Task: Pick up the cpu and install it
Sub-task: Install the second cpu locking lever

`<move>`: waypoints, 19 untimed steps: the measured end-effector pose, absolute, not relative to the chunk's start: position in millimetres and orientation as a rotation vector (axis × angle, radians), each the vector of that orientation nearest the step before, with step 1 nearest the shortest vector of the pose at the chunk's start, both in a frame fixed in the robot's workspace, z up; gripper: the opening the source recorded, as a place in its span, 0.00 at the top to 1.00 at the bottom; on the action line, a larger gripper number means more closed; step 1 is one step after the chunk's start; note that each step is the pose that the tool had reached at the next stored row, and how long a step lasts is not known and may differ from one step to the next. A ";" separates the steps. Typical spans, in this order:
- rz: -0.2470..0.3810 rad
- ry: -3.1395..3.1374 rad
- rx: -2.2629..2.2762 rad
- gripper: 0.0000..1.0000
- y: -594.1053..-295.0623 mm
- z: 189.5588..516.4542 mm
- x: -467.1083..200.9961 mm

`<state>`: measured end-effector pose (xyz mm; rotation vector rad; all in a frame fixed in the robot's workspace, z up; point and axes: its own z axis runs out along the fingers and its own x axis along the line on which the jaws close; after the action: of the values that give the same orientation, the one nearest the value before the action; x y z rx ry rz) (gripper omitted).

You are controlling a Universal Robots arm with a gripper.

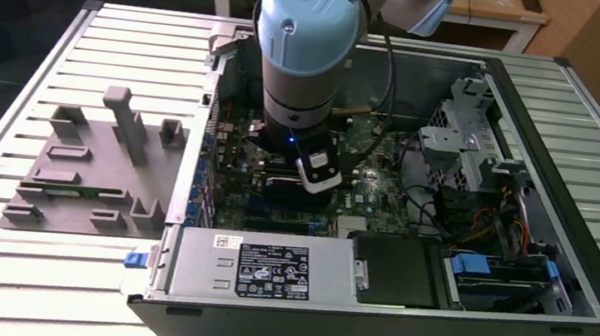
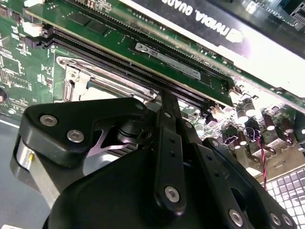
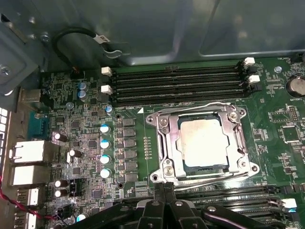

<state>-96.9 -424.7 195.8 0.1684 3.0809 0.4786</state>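
so the cpu [image 3: 204,142] is sitting inside the metal-framed socket [image 3: 164,143] on the motherboard [image 3: 86,143], silvery top up, load frame around it. Looks a touch skewed against the frame to me, but I can't tell from here if it's fully seated

The gripper [image 3: 164,191] is just beside the socket on the near memory-slot side, fingers closed together with nothing between them. Its tips look just above or at the socket's edge, can't say whether they touch

My take on doing this step well: chip goes flat, corners lined up with the frame, zero sideways push. Pins under there won't forgive a scrape. If it's crooked I'd go for a light square nudge rather than a press, and I'd keep the tips off the frame's wire lever [image 3: 200,106]

What each camera gives you:
- the first wrist view looks straight down on the socket, so it's the one for judging chip alignment, plus the empty memory slots [image 3: 176,83] on the far side
- the second wrist view looks along the gripper body [image 2: 162,143] and catches a corner of the socket frame [image 2: 76,78], a seated memory stick [image 2: 171,62] and a graphics card [image 2: 224,24] past it
- the exterior view shows the arm [image 1: 302,59] reaching down into the open pc case [image 1: 559,245], and a grey parts fixture [image 1: 100,164] on the slatted table [image 1: 19,80] at the exterior view's left
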 end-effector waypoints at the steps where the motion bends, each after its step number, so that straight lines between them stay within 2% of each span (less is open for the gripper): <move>1: 0.479 3.081 0.168 0.89 -424.2 195.7 -97.3; 19: 0.479 3.081 0.168 0.89 -415.8 192.6 -99.0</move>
<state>-99.0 -415.8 192.6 0.1683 3.0810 0.4787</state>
